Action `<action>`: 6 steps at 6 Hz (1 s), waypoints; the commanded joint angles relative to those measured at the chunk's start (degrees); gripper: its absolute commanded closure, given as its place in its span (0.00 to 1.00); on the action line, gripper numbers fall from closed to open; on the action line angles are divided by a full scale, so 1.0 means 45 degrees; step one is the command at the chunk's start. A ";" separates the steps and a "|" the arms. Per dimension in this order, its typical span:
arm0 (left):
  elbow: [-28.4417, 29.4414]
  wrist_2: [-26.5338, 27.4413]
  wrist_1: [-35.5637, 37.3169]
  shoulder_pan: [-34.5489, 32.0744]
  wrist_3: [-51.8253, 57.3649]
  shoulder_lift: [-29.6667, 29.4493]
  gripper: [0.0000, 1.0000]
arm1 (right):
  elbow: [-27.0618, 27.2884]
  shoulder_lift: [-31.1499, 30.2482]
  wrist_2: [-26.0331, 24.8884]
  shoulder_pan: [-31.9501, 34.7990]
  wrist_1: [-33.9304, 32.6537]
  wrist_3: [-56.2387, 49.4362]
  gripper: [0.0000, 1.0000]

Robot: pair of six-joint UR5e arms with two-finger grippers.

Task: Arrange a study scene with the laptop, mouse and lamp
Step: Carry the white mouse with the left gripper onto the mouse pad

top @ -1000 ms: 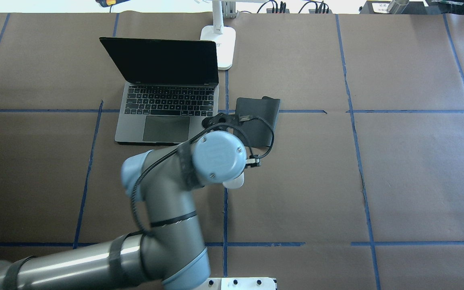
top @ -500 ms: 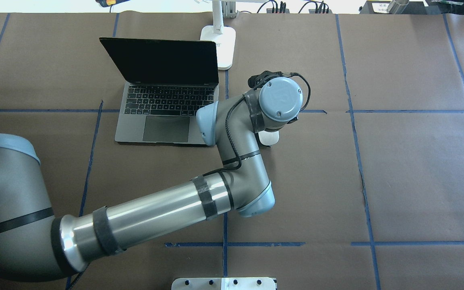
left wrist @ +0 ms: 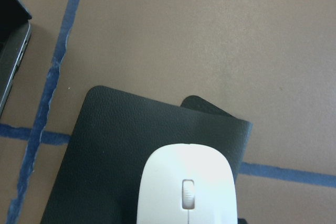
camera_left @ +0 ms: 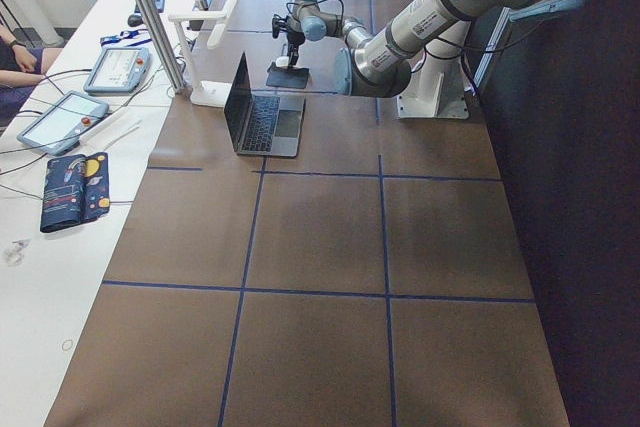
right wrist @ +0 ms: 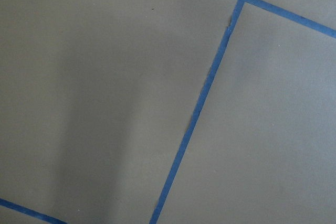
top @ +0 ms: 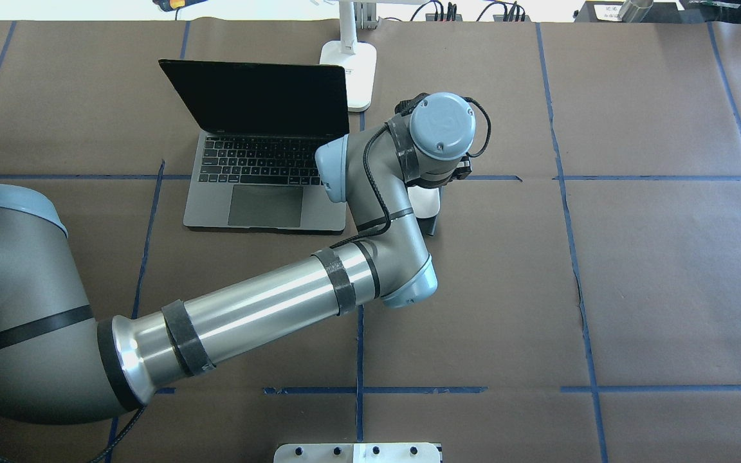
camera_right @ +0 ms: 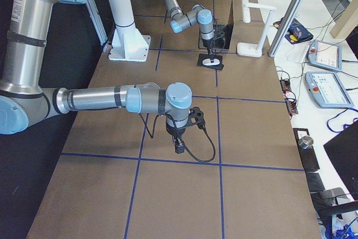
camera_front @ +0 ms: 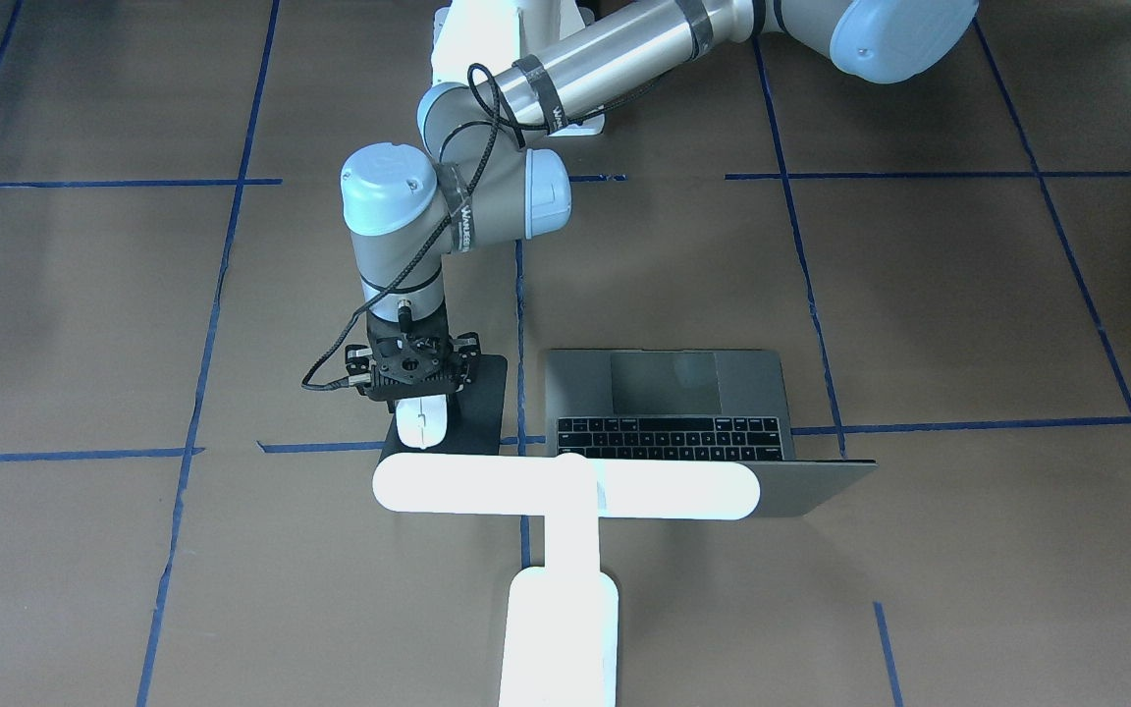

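Note:
The grey laptop (top: 267,180) stands open on the table, screen dark. The white lamp (camera_front: 565,488) stands behind it, its bar head over the laptop's far edge. The white mouse (camera_front: 421,424) shows against the black mat (camera_front: 482,412), right of the laptop in the overhead view. My left gripper (camera_front: 418,398) points straight down and is opening around the mouse. The left wrist view shows the mouse (left wrist: 186,187) close below, with the mat (left wrist: 115,150) under it. I cannot tell whether the mouse touches the mat. My right gripper (camera_right: 179,148) hangs low over bare table, and it is open.
The white flared pedestal (camera_front: 487,39) stands at the robot's side of the table. Blue tape lines cross the brown table cover. A side table with teach pendants (camera_right: 324,54) runs along the far edge behind the lamp.
My left arm has swung from the near middle of the table out to the mat beside the laptop. The mouse travelled with the gripper.

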 commanded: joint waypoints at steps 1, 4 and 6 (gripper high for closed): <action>-0.0076 -0.1791 0.0059 -0.0684 0.0566 0.0006 0.00 | 0.0000 0.0000 0.0016 0.0000 0.0000 0.0000 0.00; -0.5320 -0.2742 0.0893 -0.0864 0.0858 0.3812 0.00 | -0.0193 -0.0019 -0.0023 0.0000 0.0019 -0.0019 0.00; -1.0540 -0.2742 0.3759 -0.0883 0.2670 0.7021 0.00 | -0.0254 -0.0058 -0.0042 0.0000 0.0020 -0.0039 0.00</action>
